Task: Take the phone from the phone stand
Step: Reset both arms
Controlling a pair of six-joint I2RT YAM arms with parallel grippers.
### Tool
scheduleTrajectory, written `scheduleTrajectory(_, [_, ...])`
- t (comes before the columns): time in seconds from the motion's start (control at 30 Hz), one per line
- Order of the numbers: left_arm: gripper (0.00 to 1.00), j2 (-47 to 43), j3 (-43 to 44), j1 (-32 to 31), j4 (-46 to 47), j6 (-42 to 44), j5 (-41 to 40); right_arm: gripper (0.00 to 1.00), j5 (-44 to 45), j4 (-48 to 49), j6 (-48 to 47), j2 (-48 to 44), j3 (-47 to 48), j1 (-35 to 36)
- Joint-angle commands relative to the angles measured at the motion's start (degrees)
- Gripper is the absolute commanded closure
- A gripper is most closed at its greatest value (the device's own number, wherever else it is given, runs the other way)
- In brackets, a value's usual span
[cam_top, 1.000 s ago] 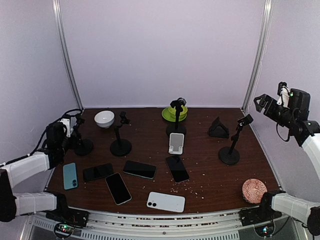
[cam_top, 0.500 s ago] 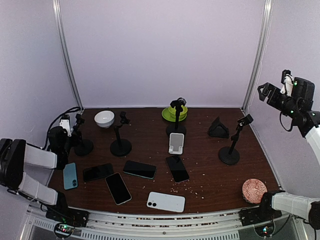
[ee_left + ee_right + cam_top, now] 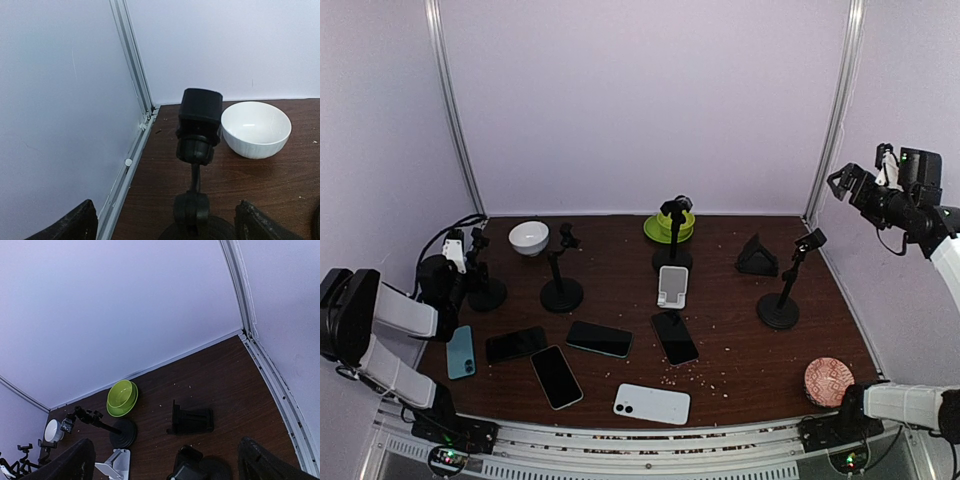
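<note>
No phone sits in any holder that I can see. The white stand (image 3: 671, 286) near the middle of the table (image 3: 760, 360) looks bare, and a black phone (image 3: 675, 337) lies flat just in front of it, so the removal seems done. The other phones (image 3: 557, 376) lie flat toward the near edge. The left gripper (image 3: 460, 272), jaws wide and empty, faces a black clamp stand (image 3: 199, 125) toward the far-left corner, near the white bowl (image 3: 256, 127). The right gripper (image 3: 842, 188) hangs high over the right edge, spread wide and holding nothing, likely parked clear.

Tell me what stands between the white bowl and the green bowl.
In the top view, a black phone stand rises between the white bowl and the green bowl, nearer the white one, its clamp empty and its base slightly forward of them.
</note>
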Motion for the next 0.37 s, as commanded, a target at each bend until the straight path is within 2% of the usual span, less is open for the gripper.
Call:
scheduleTrajectory(0.0, [0.02, 0.1, 0.6, 0.4, 4.1, 0.4, 0.7, 0.00, -4.0, -0.8, 1.7, 0.3, 1.8, 0.4])
scheduleTrajectory(0.13, [0.02, 0.1, 0.6, 0.5, 4.1, 0.4, 0.8, 0.01, -3.0, -0.6, 4.0, 0.5, 1.3, 0.4])
scheduleTrajectory(0.33, [0.02, 0.0, 0.6, 0.4, 4.1, 0.4, 0.8, 0.00, -8.1, 2.8, 7.2, 1.3, -0.1, 1.1])
